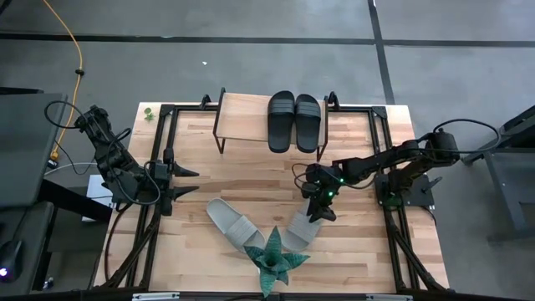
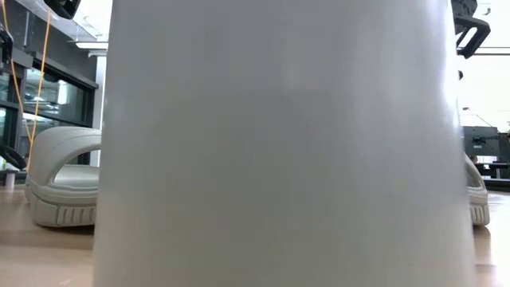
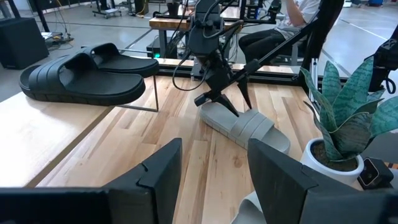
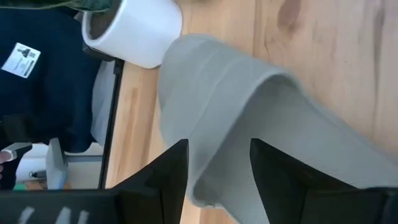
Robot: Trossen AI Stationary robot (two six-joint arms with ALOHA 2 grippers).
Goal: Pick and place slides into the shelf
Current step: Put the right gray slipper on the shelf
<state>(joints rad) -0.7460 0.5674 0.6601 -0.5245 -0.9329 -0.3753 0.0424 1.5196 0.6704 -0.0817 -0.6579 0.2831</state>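
You have a pale, plank-striped wooden surface (image 1: 251,192) inside a dark metal frame. At its far edge stands the shelf (image 1: 242,117), a light wooden plank on thin dark legs, and the two black slides (image 1: 294,121) lie side by side on the shelf's right half, matte with wide ribbed straps.

Nearer you, the two grey-beige slides sit on the surface in a V. The left one (image 1: 234,224) lies well apart from both arms. The right one (image 1: 299,230) is directly under your right tool (image 1: 321,213), which hangs over its strap; in the right wrist view the dark fingers (image 4: 168,180) straddle the slide's rounded strap with a clear gap between them, parted and not clamped. You cannot tell from the pictures whether they touch the slide.

A spiky green plant in a smooth white pot (image 1: 272,261) stands between the toes of the grey pair; in the low view the pot fills most of the picture.

Your left tool (image 1: 185,184) waits at the surface's left side, jaws apart and holding nothing
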